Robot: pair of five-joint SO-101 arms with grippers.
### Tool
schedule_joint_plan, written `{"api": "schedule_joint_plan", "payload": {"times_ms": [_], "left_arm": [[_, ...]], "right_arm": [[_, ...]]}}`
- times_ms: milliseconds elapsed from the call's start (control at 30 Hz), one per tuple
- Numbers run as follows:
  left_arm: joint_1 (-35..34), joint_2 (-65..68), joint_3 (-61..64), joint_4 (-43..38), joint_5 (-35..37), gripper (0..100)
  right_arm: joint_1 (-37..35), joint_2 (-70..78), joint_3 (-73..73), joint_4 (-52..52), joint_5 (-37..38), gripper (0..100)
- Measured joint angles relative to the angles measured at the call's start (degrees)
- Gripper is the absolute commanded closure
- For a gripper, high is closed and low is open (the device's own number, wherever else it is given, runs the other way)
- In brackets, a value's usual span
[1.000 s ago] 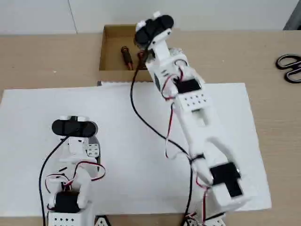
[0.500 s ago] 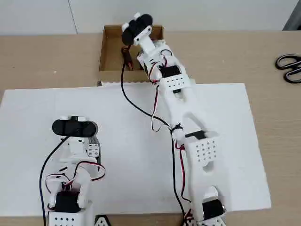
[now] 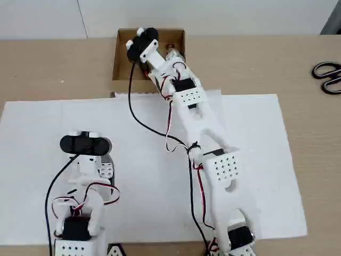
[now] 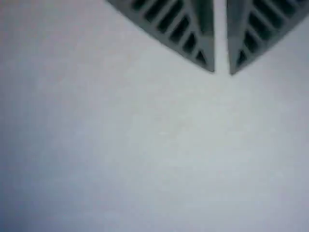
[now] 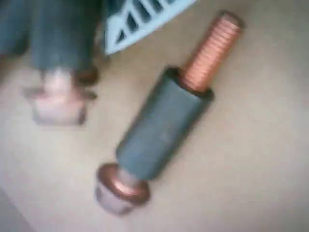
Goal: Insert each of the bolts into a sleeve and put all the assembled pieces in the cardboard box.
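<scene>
The cardboard box [image 3: 122, 63] stands at the back of the table, and my right gripper [image 3: 146, 50] hangs over its inside. In the right wrist view a bolt in a dark sleeve [image 5: 161, 128] lies flat on the box floor, its copper thread sticking out of one end. Beside it my right gripper [image 5: 87, 43] is shut on a second dark sleeve with a bolt in it [image 5: 58, 53], head down just above the floor. My left gripper [image 4: 221, 70] rests shut over the white paper [image 3: 53, 128] at the front left, holding nothing.
A pair of scissors [image 3: 327, 74] lies on the bare wood at the far right. The white paper sheet covers the middle of the table in front of the box.
My right arm has swung left and drawn back a little, still over the box, covering the bolt seen there before. The left arm has kept still.
</scene>
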Motion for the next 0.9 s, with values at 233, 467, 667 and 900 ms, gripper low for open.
{"api": "schedule_joint_plan", "payload": {"times_ms": [233, 467, 667, 900], "left_arm": [[0.0, 0.0, 0.0, 0.0, 0.0, 99], [0.0, 0.0, 0.0, 0.0, 0.0, 99], [0.0, 0.0, 0.0, 0.0, 0.0, 99], [0.0, 0.0, 0.0, 0.0, 0.0, 99]], "right_arm": [[0.1, 0.0, -5.7, 1.1, 0.0, 90.6], [0.0, -0.6, -16.0, 16.7, -5.3, 99.7], [0.0, -4.0, -26.5, 34.9, -14.2, 99.6], [0.0, -10.6, -42.7, 58.7, -21.2, 99.6]]}}
